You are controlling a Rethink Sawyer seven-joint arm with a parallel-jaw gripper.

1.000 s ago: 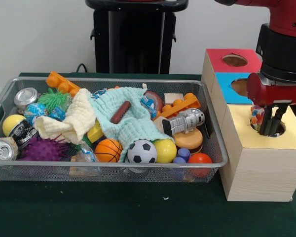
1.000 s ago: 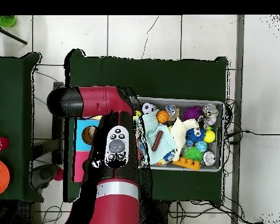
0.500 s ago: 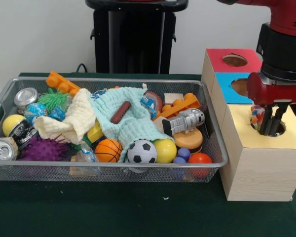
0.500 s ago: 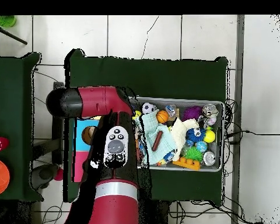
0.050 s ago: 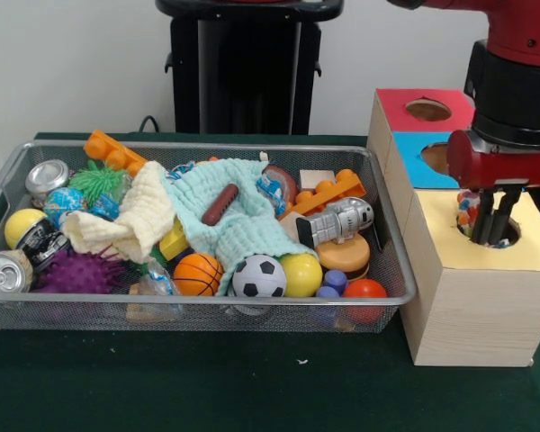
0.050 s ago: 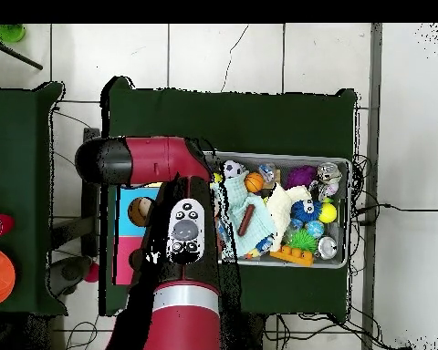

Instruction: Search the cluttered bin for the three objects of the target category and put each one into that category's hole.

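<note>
Pincer (image 5: 490, 236) tips hang in the round hole of the yellow-topped wooden box (image 5: 472, 306), with its 2 dark fingers (image 5: 480, 220) still pressed close together, as they were 1.0 s ago. A small multicoloured object (image 5: 466, 210) sits at the hole's rim at about 10 o'clock from the tips, touching or just beside the near finger; I cannot tell whether it is pinched. Since the earlier frame the red and black arm (image 5: 515, 99) has shifted a little, and in the overhead view it covers most of the yellow-topped box and part of the others. Beyond, at 12 o'clock, stand the blue-topped box (image 5: 425, 160) and the red-topped box (image 5: 423, 110). At 9 o'clock the wire mesh bin (image 5: 198, 310) keeps its clutter unchanged: black-and-white soccer ball (image 5: 258, 276), orange basketball (image 5: 197, 274), pale green cloth (image 5: 238, 216).
</note>
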